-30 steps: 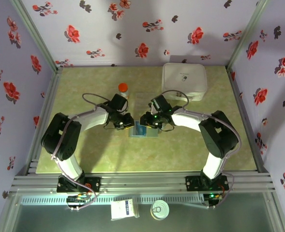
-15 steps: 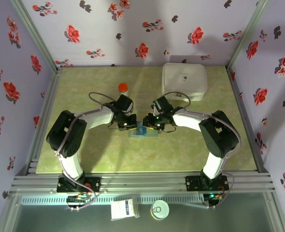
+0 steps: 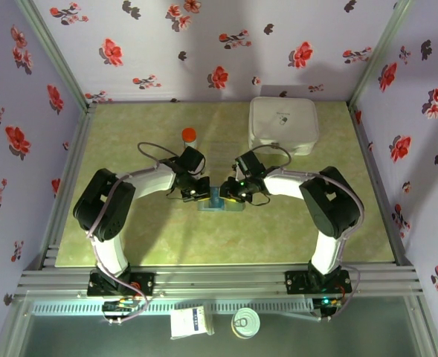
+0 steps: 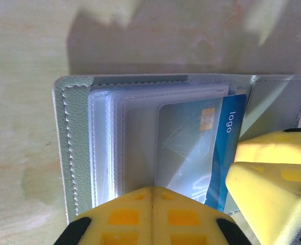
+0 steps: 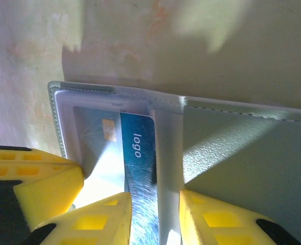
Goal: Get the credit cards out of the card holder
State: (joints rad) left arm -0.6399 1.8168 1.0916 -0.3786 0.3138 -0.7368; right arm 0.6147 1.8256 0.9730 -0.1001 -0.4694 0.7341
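Scene: pale green, mottled table top (image 3: 315,223) inside a booth of flowered walls.

Item 1. The card holder (image 3: 217,205), a thin grey-green bifold wallet with stitched edges, lies open and flat near the table's middle, between the two arms' wrists. The left wrist view shows its left panel (image 4: 68,153) carrying a stack of clear plastic sleeves (image 4: 135,132).

Item 2. One credit card (image 4: 227,143), a blue plastic rectangle with a gold chip and the word "logo", sits partly inside a sleeve. Its blue end strip is bare beside the centre fold.

Item 3. Left gripper (image 4: 151,196): yellow fingers pressed fully together, nothing visible between them, standing at the near edge of the sleeve stack.

Item 4. Right gripper (image 5: 154,199): jaws partly apart, standing over the fold. The card's blue strip (image 5: 137,148) and a sleeve edge show in the gap. Whether the tips touch the holder cannot be confirmed from this angle. The two grippers are just beside each other.

Item 5. A small bottle with an orange cap (image 3: 189,136) stands behind the left gripper. A white, rounded square zip case (image 3: 283,125) lies at the far right of the table, well apart from the holder.
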